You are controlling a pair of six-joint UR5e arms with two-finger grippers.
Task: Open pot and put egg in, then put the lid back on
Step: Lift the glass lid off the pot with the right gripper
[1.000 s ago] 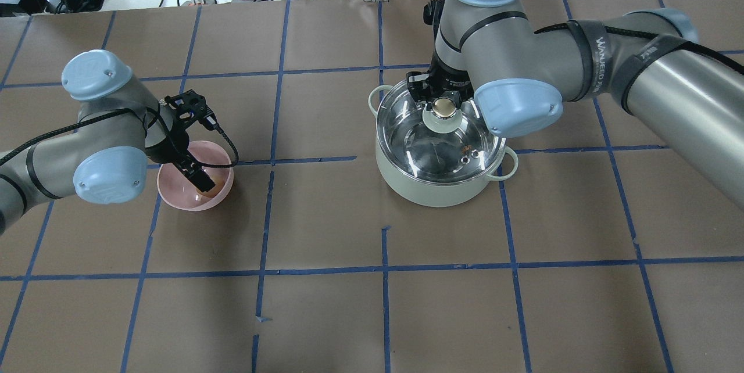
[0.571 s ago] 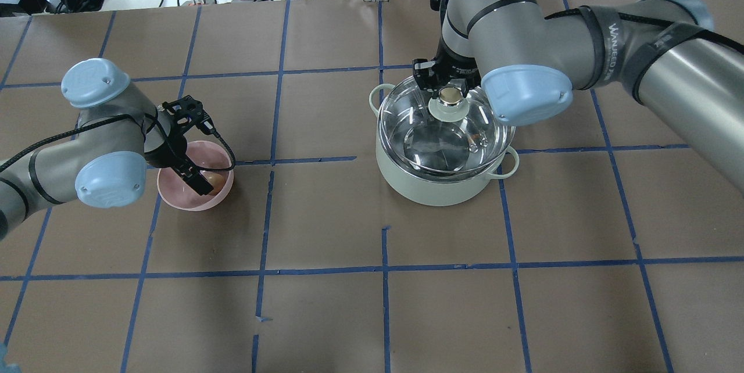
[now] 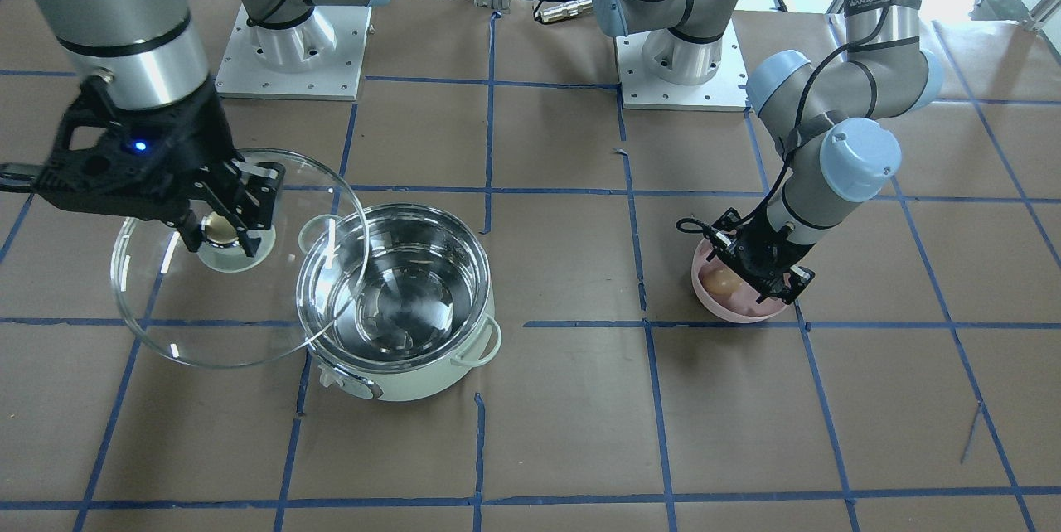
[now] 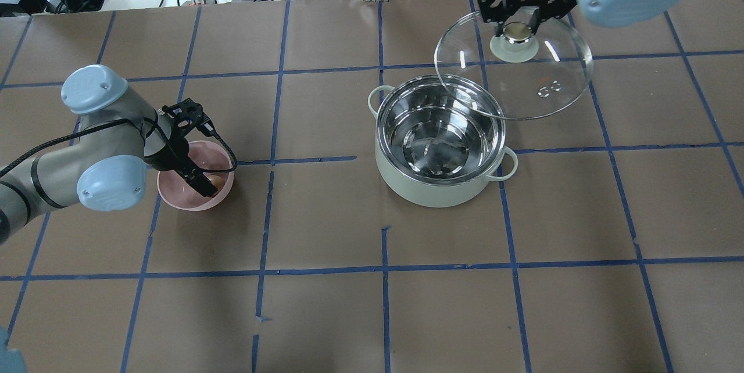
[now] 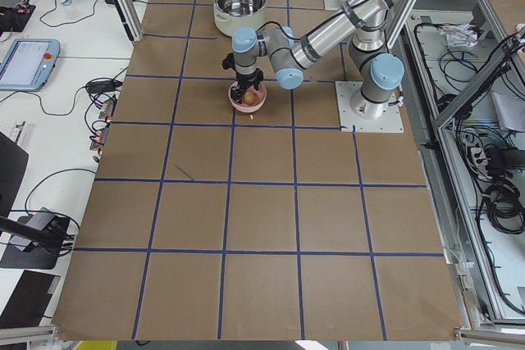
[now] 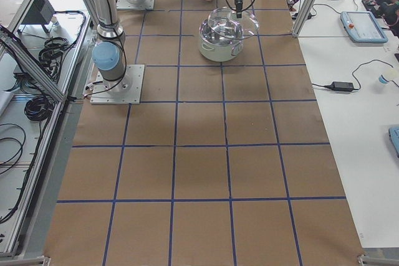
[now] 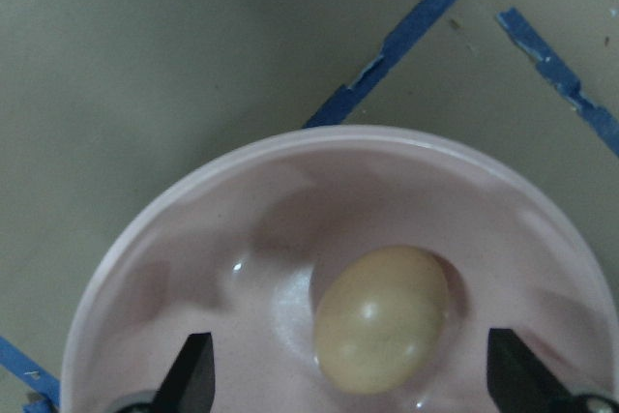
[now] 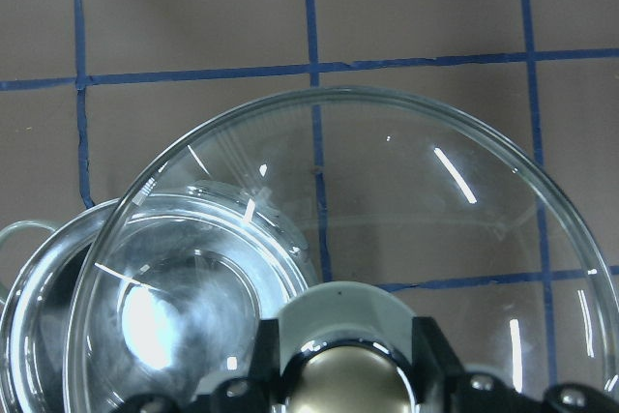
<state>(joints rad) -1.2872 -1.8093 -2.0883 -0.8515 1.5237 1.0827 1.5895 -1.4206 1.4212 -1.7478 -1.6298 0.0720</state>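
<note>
opening done: clamping lid (image 4: pixel 526 85) in right gripper (image 4: pixel 515 29), raised far-right of pot (image 4: pixel 433 184). straddling egg (image 7: pixel 382 319) in left-side bowl (image 7: pixel 184 249) with left gripper (image 4: pixel 204 185) spread; next, pinch gently, lift toward pot.

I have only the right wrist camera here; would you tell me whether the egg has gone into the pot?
Observer: Not yet. The egg lies in a pink bowl on the robot's left side, apart from the pot.
Operator: Thank you. Has the left gripper taken hold of it?
Observer: No. The left gripper is down in the bowl with its fingers open on either side of the egg, a gap showing on both sides.
Operator: And how much of the pot does my lid cover?
Observer: From overhead, the right gripper holds the lid off to the side; only its edge overlaps the pot's rim.
</note>
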